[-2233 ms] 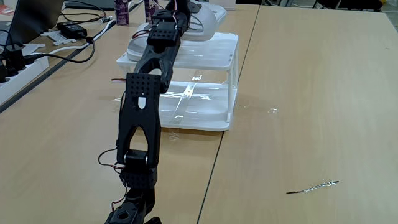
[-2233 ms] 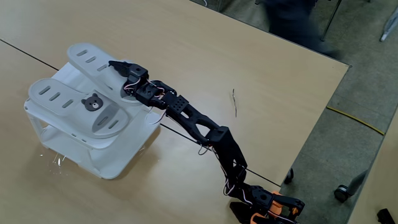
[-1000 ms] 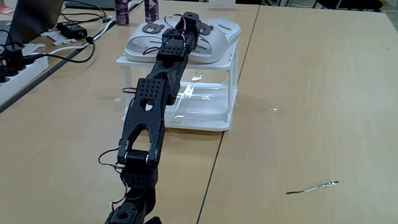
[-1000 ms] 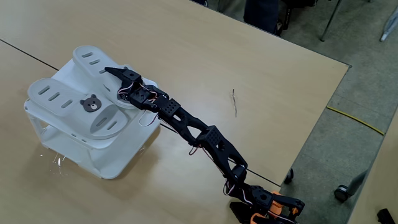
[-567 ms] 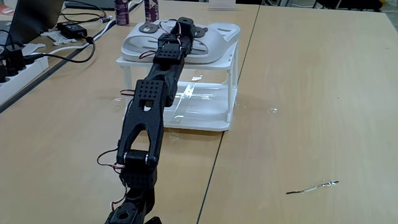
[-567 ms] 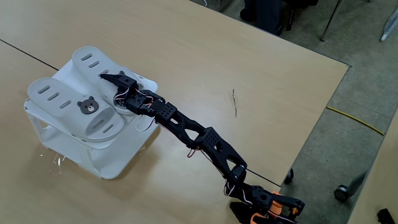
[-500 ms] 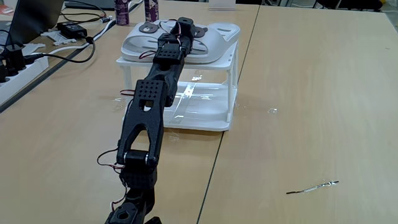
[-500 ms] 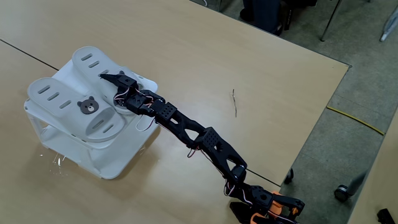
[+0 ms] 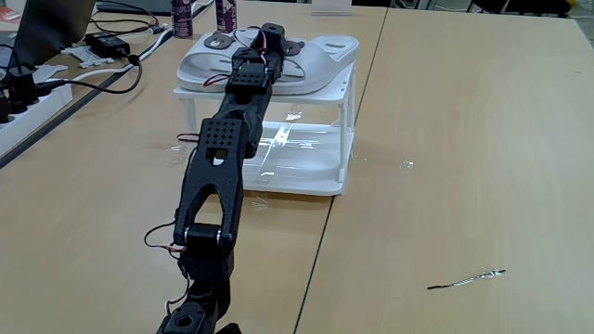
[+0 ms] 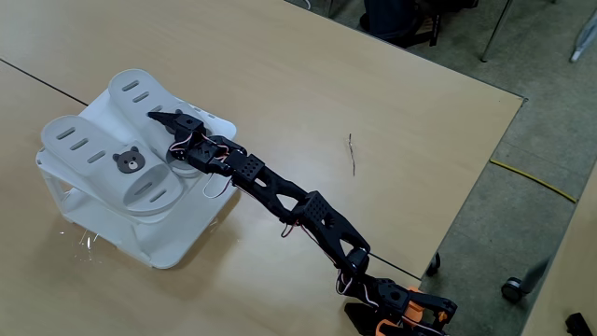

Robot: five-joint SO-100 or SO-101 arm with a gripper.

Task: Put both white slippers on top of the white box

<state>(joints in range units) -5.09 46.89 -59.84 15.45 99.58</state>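
Both white slippers lie flat, side by side, on top of the white box (image 9: pixel 306 95) (image 10: pixel 177 233). One slipper (image 10: pixel 89 154) (image 9: pixel 204 63) shows its bear badge. The other slipper (image 10: pixel 135 91) (image 9: pixel 327 53) lies beside it, and my gripper (image 10: pixel 166 124) (image 9: pixel 272 35) sits on its strap, hiding most of the strap. The jaws look partly open around the strap, with one black fingertip (image 10: pixel 154 117) lying on top of it. My black arm stretches from its base at the table's near edge over the box.
A power strip, cables and a laptop (image 9: pixel 46 37) crowd the left of the table, with bottles (image 9: pixel 182 17) behind the box. A thin wire (image 9: pixel 467 277) (image 10: pixel 352 154) lies on the bare wood. The table edge (image 10: pixel 485 177) drops to the floor.
The held slipper came down from a raised, tilted pose to lie flat on the box top. Gripper and both slippers then slid slightly across the top.
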